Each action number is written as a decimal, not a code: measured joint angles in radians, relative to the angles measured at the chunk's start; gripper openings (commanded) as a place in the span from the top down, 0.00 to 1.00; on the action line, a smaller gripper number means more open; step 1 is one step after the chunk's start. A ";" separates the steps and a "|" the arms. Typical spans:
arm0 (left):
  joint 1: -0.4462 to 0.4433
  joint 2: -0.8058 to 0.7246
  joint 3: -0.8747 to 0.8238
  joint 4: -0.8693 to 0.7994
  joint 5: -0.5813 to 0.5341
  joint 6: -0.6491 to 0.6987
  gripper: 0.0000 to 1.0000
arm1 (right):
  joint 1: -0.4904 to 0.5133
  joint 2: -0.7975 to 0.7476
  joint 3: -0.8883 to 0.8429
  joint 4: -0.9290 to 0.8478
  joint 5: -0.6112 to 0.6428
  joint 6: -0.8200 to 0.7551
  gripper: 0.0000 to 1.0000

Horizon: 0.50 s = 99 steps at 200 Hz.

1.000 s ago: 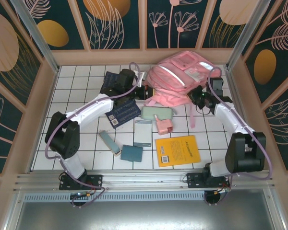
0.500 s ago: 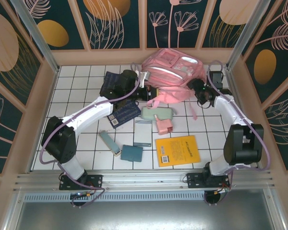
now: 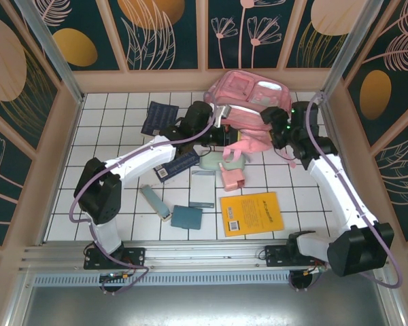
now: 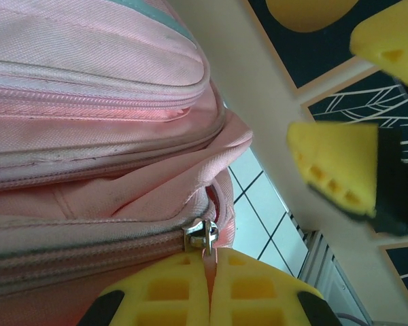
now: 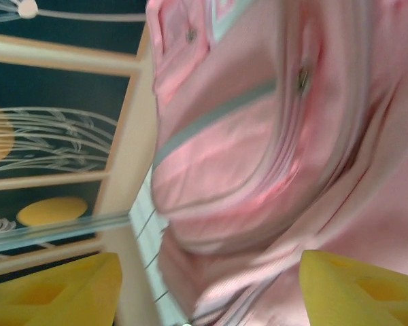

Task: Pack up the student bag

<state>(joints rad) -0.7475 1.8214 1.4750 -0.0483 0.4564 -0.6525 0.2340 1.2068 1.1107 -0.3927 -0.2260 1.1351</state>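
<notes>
The student bag (image 3: 248, 102), a large pink backpack, lies against the back wall with a strap hanging forward. My left gripper (image 3: 224, 131) is at its near left edge. In the left wrist view that gripper (image 4: 211, 258) is shut on the pink pull tab of the zipper, just below the metal slider (image 4: 204, 234). My right gripper (image 3: 277, 132) is at the bag's right side. In the right wrist view it (image 5: 207, 292) stands open, the pink bag (image 5: 258, 156) blurred between and beyond the wide-apart yellow fingers (image 5: 54, 292). The right gripper's fingers (image 4: 333, 170) also show in the left wrist view.
On the white tiles lie a yellow book (image 3: 251, 212), a mint pencil case (image 3: 222, 160), a small pink item (image 3: 232, 178), two dark blue notebooks (image 3: 175, 161) (image 3: 156, 117), a teal booklet (image 3: 186, 217) and a teal bar (image 3: 155, 202). Wooden walls enclose the table.
The right gripper has opened, let go of the bag and shifted. The left gripper has moved right along the bag with the zipper pull. The bag has tipped toward the back wall.
</notes>
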 measured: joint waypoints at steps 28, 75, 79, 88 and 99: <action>-0.006 0.003 0.003 0.000 0.000 -0.004 1.00 | 0.039 0.000 -0.056 0.005 -0.031 0.101 0.30; -0.011 0.003 0.005 -0.002 -0.009 -0.004 1.00 | 0.047 0.019 -0.108 0.056 -0.045 0.190 0.32; -0.012 0.003 0.005 -0.002 -0.011 -0.004 1.00 | 0.047 0.026 -0.108 0.063 -0.045 0.195 0.32; -0.012 0.003 0.006 -0.002 -0.014 -0.004 1.00 | 0.045 0.039 -0.110 0.080 -0.048 0.204 0.31; -0.012 0.003 0.006 -0.005 -0.019 -0.004 1.00 | 0.040 0.063 -0.110 0.102 -0.059 0.214 0.31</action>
<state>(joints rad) -0.7597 1.8244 1.4815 -0.0536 0.4370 -0.6567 0.2745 1.2701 1.0008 -0.2909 -0.2852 1.3495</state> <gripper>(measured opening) 0.061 0.686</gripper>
